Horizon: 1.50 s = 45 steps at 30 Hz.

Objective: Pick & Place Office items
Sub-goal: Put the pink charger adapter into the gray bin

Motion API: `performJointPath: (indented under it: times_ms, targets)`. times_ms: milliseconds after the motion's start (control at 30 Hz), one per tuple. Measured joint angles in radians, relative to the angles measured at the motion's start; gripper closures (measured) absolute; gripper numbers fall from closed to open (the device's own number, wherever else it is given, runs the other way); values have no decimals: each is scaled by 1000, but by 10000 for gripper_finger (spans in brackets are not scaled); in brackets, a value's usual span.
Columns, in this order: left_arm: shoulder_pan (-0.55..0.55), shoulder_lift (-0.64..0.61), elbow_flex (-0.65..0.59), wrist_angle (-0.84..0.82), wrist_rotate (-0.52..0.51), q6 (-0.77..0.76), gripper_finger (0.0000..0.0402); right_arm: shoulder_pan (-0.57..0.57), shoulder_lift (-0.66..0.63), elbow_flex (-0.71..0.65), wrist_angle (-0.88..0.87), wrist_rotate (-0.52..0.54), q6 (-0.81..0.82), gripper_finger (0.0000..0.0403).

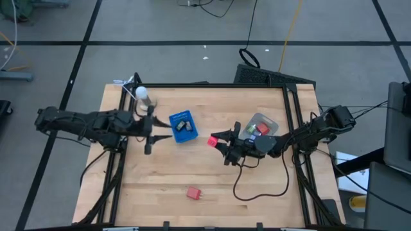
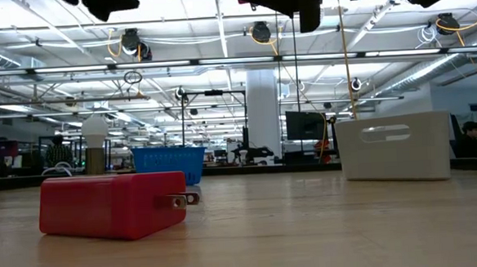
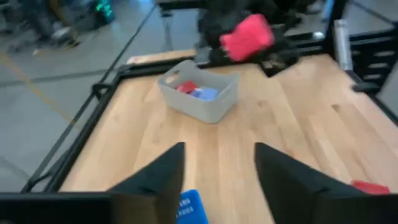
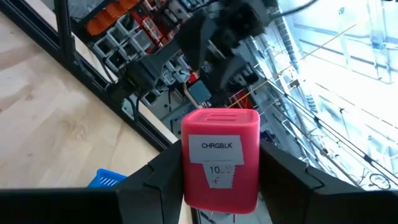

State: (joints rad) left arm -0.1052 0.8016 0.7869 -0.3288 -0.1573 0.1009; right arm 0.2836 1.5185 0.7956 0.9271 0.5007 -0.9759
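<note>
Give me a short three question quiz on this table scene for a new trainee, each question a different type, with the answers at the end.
1. True or false: the right gripper is shut on a red charger block.
2. Multiple choice: where does the second red charger block lie? A) in the blue basket; B) in the grey bin; C) on the bare table near the front edge.
3. Fill in: the left gripper, fingers apart, holds ____.

Key: 1 true. 2 C. 3 nothing.
</note>
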Motion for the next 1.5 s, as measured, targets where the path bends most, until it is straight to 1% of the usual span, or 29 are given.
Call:
performJointPath:
  times_ms: [133, 267, 333, 367, 433, 500, 633, 767, 900, 1067, 1133, 1200, 1267, 1400, 1433, 1500]
  targets:
    - [-19, -90, -144, 125, -2, 25, 280, 0, 0, 0, -1, -2, 18, 242]
    - [6, -183, -308, 233, 8, 49, 349, 0, 0, 0, -7, -3, 35, 241]
    - [33, -237, -380, 282, 36, 52, 381, 0, 0, 0, -13, -3, 46, 241]
    - [49, -264, -413, 300, 61, 51, 391, 0, 0, 0, -16, -3, 48, 241]
    - [79, -312, -477, 344, 122, 39, 394, 0, 0, 0, -21, -3, 48, 241]
    - [105, -356, -529, 375, 157, 19, 387, 0, 0, 0, -22, -4, 50, 241]
    - [144, -416, -610, 391, 149, -13, 384, 0, 0, 0, -26, -5, 56, 241]
    - [169, -433, -665, 422, 149, -53, 397, 13, -4, 0, -27, 4, 45, 241]
    - [180, -437, -707, 440, 149, -65, 393, 53, -60, -2, -33, 57, -1, 241]
    - [186, -437, -748, 481, 150, -88, 379, 121, -219, -39, -126, 74, 39, 241]
    - [185, -437, -751, 483, 155, -88, 379, 141, -302, -74, -168, 72, 89, 241]
    - [185, -437, -752, 485, 156, -96, 380, 147, -400, -121, -185, 67, 172, 241]
    - [185, -437, -752, 496, 156, -108, 384, 137, -504, -176, -217, 25, 260, 241]
    - [185, -437, -752, 513, 157, -111, 398, 97, -691, -292, -282, -134, 432, 241]
    - [185, -437, -752, 514, 157, -111, 399, 85, -734, -315, -294, -158, 468, 241]
    - [185, -437, -752, 514, 157, -111, 396, 66, -811, -355, -326, -174, 533, 241]
